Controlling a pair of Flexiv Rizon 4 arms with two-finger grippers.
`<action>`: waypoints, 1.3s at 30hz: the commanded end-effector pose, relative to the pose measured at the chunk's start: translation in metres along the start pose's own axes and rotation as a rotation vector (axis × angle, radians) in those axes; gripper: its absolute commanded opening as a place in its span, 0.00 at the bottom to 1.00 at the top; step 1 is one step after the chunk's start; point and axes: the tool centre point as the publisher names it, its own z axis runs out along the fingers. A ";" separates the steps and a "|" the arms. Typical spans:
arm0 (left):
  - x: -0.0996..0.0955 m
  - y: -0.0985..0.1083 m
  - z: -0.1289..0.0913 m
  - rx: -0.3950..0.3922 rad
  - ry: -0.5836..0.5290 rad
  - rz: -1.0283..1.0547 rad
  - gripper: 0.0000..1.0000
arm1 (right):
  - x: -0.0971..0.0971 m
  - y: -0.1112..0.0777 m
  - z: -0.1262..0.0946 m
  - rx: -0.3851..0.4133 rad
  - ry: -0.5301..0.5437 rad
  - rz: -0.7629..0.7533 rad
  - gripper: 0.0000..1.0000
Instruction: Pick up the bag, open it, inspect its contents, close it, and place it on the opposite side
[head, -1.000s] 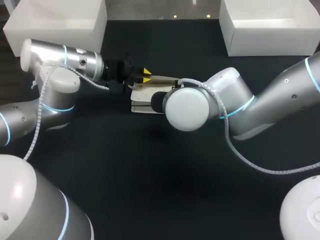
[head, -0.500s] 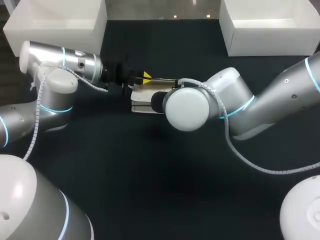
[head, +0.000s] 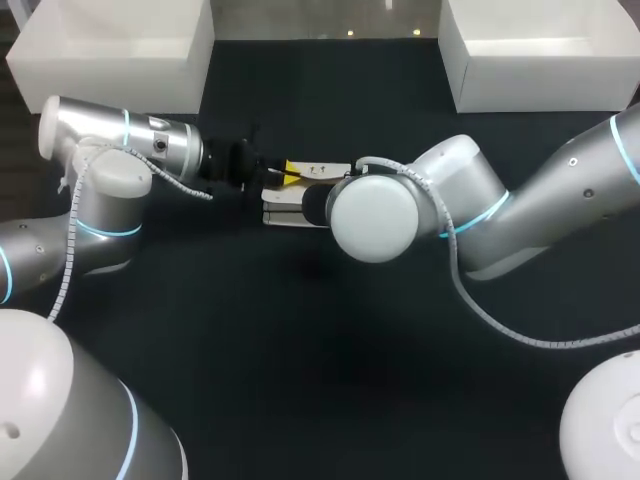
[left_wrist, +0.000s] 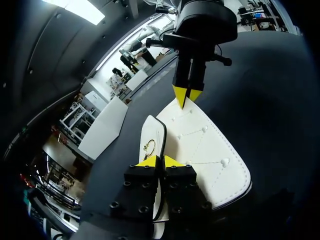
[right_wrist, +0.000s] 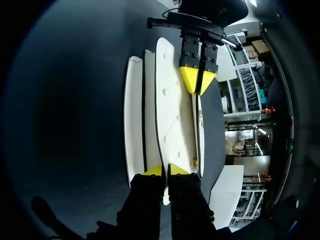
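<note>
Since a second ago the left arm has pulled back a bit toward its own side and the left gripper (head: 288, 170) has dipped, so the flap (head: 322, 169) it's holding now lies flatter over the bag (head: 285, 208) than it did. The right arm looks like it hasn't budged. The bag is white and sits mid-table (head: 300, 350), right between the two arms. I honestly can't tell if it's resting on the surface or held just off it. In the left wrist view the left fingers are squeezed nearly together on the thin edge of the flap, with the gold clasp (left_wrist: 149, 146) just ahead of them. The right gripper (left_wrist: 187, 94) is at the far end, its tips also nearly together on the bag's opposite edge; its own wrist view shows the same thin pinch. From above that gripper is hidden behind the arm's big wrist joint.

What I'd worry about: both grips are tiny bites on thin, smooth edges. If the arms drift apart or one lifts faster than the other, an edge could slide out and the bag would flop or drop. Pulling hard along the flap could also strain the stitching or twist the clasp out of line, which would mess up closing it properly.
</note>
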 end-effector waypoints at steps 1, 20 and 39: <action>0.003 0.002 0.004 0.008 0.008 -0.002 0.00 | 0.001 0.000 0.001 -0.001 -0.004 0.001 0.00; -0.014 -0.002 0.013 0.016 0.022 0.052 0.00 | 0.001 0.000 0.001 -0.001 -0.004 0.001 0.00; -0.006 0.005 0.007 0.091 0.104 0.102 0.00 | 0.001 0.000 0.001 -0.001 -0.004 0.001 0.00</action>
